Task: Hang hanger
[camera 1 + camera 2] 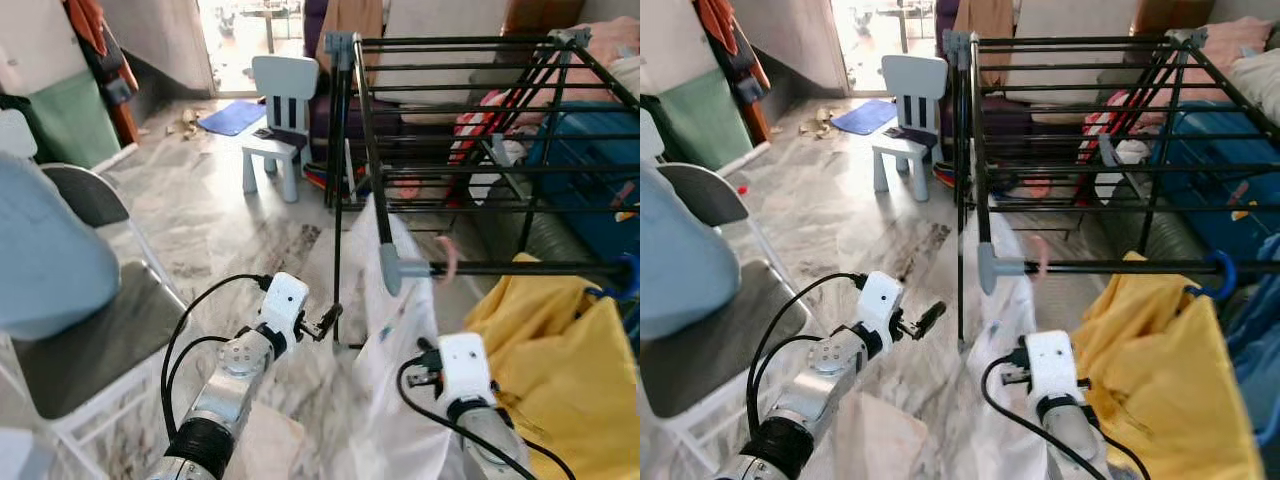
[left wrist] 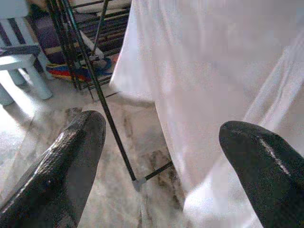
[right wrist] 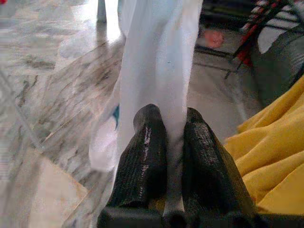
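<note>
Under drying rack (image 1: 470, 120) front rail hangs white garment (image 1: 400, 330), soft, light, floppy, prob. slippery; right gripper (image 3: 173, 142) clenched on fabric. Left gripper (image 2: 161, 156) released, just beside. Hanger itself can't tell; better hold near top.

A lived-in home, a room given over to laundry: marble-patterned floor (image 1: 210, 215), black clothes drying rack (image 1: 470, 120) with a yellow garment (image 1: 550, 340) and a white garment (image 1: 400, 330) hung on it, small white child's chair (image 1: 278, 120), blue doormat (image 1: 232, 117) by a bright doorway, clothes hanging at the wall (image 1: 100, 45).
</note>
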